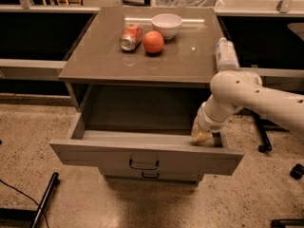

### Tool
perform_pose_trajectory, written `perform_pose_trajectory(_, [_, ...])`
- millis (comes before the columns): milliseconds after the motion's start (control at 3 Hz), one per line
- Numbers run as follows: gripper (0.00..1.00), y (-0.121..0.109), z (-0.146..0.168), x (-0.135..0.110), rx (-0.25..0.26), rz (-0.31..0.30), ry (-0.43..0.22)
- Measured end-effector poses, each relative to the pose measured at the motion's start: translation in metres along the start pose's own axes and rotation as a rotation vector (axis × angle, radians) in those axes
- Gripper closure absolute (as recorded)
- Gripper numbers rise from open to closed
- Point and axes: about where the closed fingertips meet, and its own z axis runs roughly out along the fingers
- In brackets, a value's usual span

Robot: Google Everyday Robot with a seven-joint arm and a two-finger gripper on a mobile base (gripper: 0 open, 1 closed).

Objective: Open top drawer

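The top drawer (142, 158) is a wide grey box pulled well out of the cabinet, its inside showing bare. A small dark bail handle (144, 165) sits at the centre of its front. My gripper (201, 135) hangs from the white arm at the drawer's right end, just above the top edge of the front panel and well right of the handle. It holds nothing that I can see.
The cabinet top (190, 63) carries a red can (131, 36), an orange (153, 42), a white bowl (166, 25) and a plastic bottle (225, 54) lying at its right edge. A lower drawer's handle (150, 175) shows beneath. Chair casters (262, 147) stand at right; a dark pole (45, 198) lies on the floor at left.
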Motion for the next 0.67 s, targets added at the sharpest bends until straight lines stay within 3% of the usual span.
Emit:
perform_pose_trajectory(333, [0.34,0.0257,-0.0012,0.0019,-0.013,-0.023,0.060])
perform_pose_trajectory(667, [0.11,0.0325,-0.0005,0.0032,-0.022,-0.028,0.068])
